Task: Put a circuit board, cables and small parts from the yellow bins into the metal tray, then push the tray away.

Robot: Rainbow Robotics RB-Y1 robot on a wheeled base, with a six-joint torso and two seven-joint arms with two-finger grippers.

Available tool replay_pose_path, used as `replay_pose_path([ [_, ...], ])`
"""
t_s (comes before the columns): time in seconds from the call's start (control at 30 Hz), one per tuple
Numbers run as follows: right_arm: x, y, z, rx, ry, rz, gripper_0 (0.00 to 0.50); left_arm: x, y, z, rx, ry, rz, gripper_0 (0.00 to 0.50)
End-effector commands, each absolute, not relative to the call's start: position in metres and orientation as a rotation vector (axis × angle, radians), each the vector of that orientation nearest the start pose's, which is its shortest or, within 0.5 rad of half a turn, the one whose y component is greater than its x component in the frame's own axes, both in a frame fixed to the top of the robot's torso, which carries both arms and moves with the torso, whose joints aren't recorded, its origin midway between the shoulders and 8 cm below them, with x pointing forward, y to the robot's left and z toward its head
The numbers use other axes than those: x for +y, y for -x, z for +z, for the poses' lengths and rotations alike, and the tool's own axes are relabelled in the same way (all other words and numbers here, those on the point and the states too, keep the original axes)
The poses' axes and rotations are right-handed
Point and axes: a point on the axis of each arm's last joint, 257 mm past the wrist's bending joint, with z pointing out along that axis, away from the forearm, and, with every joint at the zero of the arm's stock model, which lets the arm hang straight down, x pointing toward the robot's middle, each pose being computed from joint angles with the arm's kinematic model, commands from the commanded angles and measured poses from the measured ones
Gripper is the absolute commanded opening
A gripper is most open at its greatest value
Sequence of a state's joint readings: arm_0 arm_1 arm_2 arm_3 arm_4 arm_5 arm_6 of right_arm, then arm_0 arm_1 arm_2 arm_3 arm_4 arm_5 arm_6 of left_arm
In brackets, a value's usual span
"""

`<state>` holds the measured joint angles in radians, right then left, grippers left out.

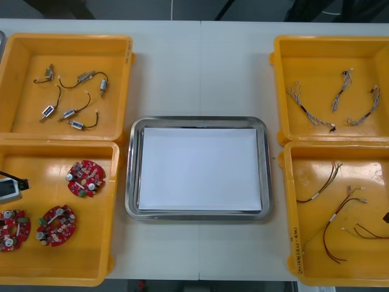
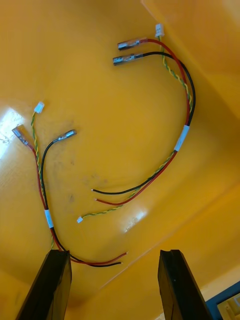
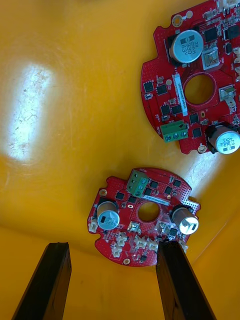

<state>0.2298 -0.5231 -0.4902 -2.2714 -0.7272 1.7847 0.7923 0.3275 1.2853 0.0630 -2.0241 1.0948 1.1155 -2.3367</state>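
Note:
My left gripper [image 3: 112, 247] is open and hangs low in the near left yellow bin [image 1: 36, 167]. One round red circuit board [image 3: 145, 215] lies just past its fingertips, its edge partly hidden by one finger [image 3: 175, 275]. A second board [image 3: 200, 80] lies farther off. The front view shows three boards in that bin, the farthest from me [image 1: 85, 177] lying apart from the other two. My right gripper [image 2: 115, 252] is open above the floor of the near right bin [image 1: 292, 213], over red and yellow cables [image 2: 172, 150]. The metal tray [image 1: 266, 182], white inside, holds nothing.
The far left bin [image 1: 18, 48] holds several small metal parts [image 1: 73, 112] on black leads. Three twisted blue and white cables [image 1: 310, 112] lie in the far right bin [image 1: 282, 73]. Bare table runs beyond the tray and between the bins.

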Motion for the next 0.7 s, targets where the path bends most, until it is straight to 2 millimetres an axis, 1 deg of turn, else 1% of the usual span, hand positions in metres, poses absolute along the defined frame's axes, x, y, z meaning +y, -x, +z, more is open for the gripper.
replay_pose_path([
  [0.03,-0.424,-0.293,-0.261,2.426,-1.249,0.223,0.500,0.451,-0.338,-0.268,2.374,-1.528,0.360,0.500],
  [0.13,-0.427,-0.296,-0.265,2.410,-1.274,0.234,0.500,0.451,-0.339,-0.269,2.374,-1.537,0.365,0.500],
  [0.37,-0.439,-0.291,-0.277,2.387,-1.349,0.214,0.500,0.455,-0.343,-0.275,2.376,-1.545,0.380,0.500],
  [0.47,-0.442,-0.289,-0.282,2.388,-1.375,0.208,0.500,0.455,-0.344,-0.277,2.374,-1.554,0.383,0.500],
  [0.63,-0.441,-0.294,-0.291,2.380,-1.381,0.218,0.500,0.460,-0.343,-0.281,2.390,-1.546,0.391,0.500],
  [0.7,-0.436,-0.296,-0.296,2.388,-1.373,0.225,0.500,0.461,-0.344,-0.282,2.388,-1.553,0.398,0.500],
])
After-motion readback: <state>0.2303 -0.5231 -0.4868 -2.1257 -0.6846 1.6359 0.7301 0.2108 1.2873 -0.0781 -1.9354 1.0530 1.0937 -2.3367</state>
